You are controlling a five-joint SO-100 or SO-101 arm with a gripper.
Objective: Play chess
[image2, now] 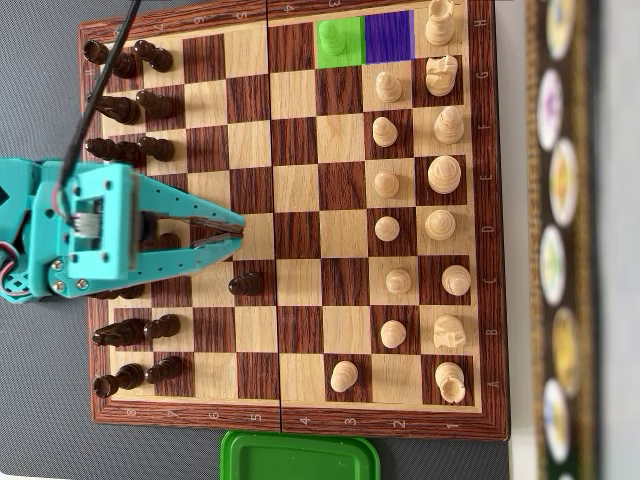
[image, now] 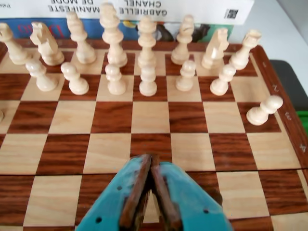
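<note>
Overhead, left to right: dark pieces (image2: 128, 108) lined along the board's left edge, two files deep. Teal gripper (image2: 240, 229) reaching in from the left over them, jaws pinched together, nothing between, tip over the fifth-file squares mid-board. One dark pawn (image2: 245, 284) advanced, just below the tip, apart from it. Board (image2: 296, 130) centre otherwise bare wood squares. One top-row square tinted green (image2: 340, 42) with a pawn on it, the next one tinted purple (image2: 389, 36). Light pieces (image2: 443, 176) along the right side, one light pawn (image2: 344, 376) pushed forward near the bottom edge. Green lid (image2: 300, 457) below the board, touching its frame or just beside, hard to say.

Wrist view: gripper (image: 151, 159) bottom centre, fingers closed, empty. Light pieces (image: 113, 57) in two rows at the far edge, lone pawn (image: 263, 111) forward at right. Book (image: 159, 10) lying behind the board.
</note>
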